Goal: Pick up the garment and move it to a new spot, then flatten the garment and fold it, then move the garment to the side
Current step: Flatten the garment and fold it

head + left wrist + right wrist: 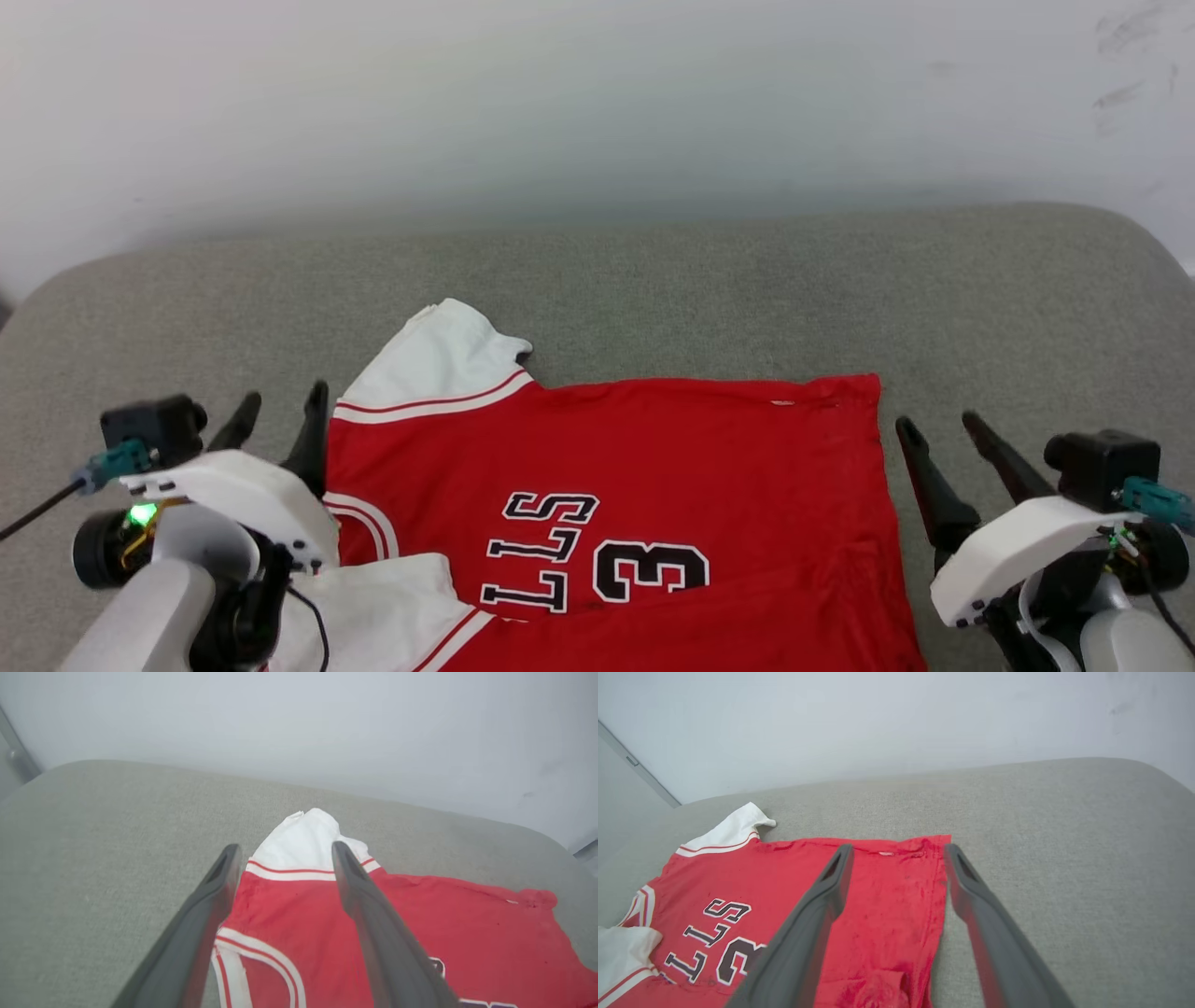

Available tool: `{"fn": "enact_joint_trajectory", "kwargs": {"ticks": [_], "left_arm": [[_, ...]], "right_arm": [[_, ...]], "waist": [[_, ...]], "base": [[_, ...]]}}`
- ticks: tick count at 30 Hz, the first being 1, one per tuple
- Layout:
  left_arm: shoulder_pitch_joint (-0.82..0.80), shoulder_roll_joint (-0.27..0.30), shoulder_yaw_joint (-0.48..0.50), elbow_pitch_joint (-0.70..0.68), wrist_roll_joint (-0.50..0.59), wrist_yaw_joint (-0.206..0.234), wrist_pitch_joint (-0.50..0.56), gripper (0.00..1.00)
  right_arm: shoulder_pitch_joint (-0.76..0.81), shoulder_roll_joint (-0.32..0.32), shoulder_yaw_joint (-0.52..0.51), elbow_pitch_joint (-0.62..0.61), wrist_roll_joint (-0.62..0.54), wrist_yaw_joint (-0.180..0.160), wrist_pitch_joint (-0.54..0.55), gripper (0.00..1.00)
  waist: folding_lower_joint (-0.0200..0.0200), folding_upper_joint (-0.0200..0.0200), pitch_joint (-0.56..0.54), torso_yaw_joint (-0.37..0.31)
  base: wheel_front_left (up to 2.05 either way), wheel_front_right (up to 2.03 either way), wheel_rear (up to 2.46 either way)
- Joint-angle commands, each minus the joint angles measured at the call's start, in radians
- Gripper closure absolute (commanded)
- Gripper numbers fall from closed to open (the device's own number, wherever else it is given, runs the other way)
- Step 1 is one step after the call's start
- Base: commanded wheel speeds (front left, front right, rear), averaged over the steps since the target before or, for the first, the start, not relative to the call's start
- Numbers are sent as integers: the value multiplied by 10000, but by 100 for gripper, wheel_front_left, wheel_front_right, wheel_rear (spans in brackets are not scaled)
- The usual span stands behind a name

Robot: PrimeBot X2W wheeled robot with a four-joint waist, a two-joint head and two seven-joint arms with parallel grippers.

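garment spread out, lettering in head view

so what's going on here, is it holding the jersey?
No. The red jersey lies spread mostly flat on the grey cushion, lettering up, with one white sleeve sticking out at its far left corner. Both grippers are open and hold nothing. The left gripper is at the sleeve-side edge, and the right gripper is just past the opposite edge. I can't tell whether the near part is folded.
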Motion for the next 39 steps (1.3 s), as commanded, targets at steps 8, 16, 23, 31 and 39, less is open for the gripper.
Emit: {"fn": "enact_joint_trajectory", "kwargs": {"ticks": [8, 16, 23, 31, 39], "left_arm": [[-2592, 39, 243, 794, 610, -768, -770, 0], [-5117, 747, 205, 2068, 437, -2050, 438, 0], [-6780, 1653, -696, 3181, -136, -3109, 4500, 0], [-7202, 2329, -1283, 3767, -644, -3052, 7817, 0], [-6164, 1812, -1309, 4554, -1409, -2349, 8693, 100]], "right_arm": [[-1283, 250, 124, -1138, -735, -2, -1207, 0], [-2002, 510, 266, -1591, -971, -2, -1398, 0], [-2153, 624, 409, -1439, -868, -2, -1551, 0], [-2178, 629, 580, -1178, -405, -2, -1808, 0], [-2393, 628, 709, -860, 12, -2, -1824, 0]], "waist": [[1, -1, 1859, -714], [1, -1, 3395, -1481], [1, -1, 4013, -2048], [1, -1, 4664, -2484], [1, -1, 4948, -2592]], "base": [[0, 0, 0], [0, 0, 0], [0, 0, 0], [0, 0, 0], [0, 0, 0]]}}
